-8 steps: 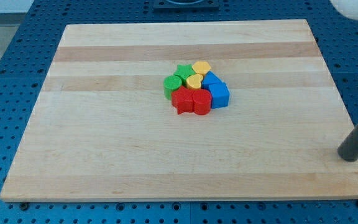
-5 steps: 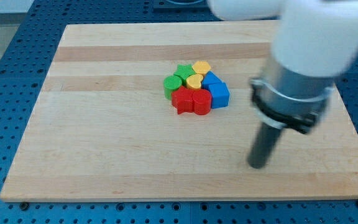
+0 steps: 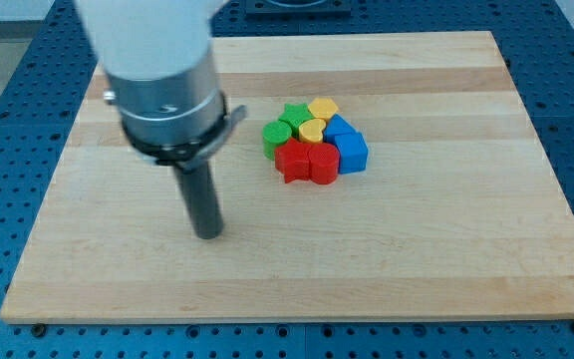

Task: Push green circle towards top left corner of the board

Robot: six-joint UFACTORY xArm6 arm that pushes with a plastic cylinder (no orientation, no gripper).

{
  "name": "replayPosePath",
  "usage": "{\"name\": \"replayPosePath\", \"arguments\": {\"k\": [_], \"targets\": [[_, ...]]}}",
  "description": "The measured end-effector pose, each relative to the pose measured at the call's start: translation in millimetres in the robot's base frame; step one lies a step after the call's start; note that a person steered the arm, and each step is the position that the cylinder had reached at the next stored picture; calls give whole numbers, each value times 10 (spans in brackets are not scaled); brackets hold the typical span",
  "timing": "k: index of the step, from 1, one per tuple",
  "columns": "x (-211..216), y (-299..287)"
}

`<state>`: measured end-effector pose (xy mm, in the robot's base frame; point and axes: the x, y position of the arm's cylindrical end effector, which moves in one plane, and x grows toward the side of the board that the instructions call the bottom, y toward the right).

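The green circle sits at the left edge of a tight cluster of blocks near the middle of the wooden board. A green star touches it at its upper right and a red star at its lower right. My tip rests on the board, below and to the left of the cluster, well apart from the green circle. The arm's body hides part of the board's upper left.
The cluster also holds a yellow hexagon, a yellow heart, a red cylinder, a blue cube and a blue triangle. A blue perforated table surrounds the board.
My tip has swept from the board's right edge across the lower part of the board to the left of the cluster. No block has moved.
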<state>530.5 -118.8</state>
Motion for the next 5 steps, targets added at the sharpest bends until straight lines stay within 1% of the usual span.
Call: {"name": "replayPosePath", "arguments": {"k": [1,2,5], "targets": [[-146,-232],[-617,-70],[-744,336]]}}
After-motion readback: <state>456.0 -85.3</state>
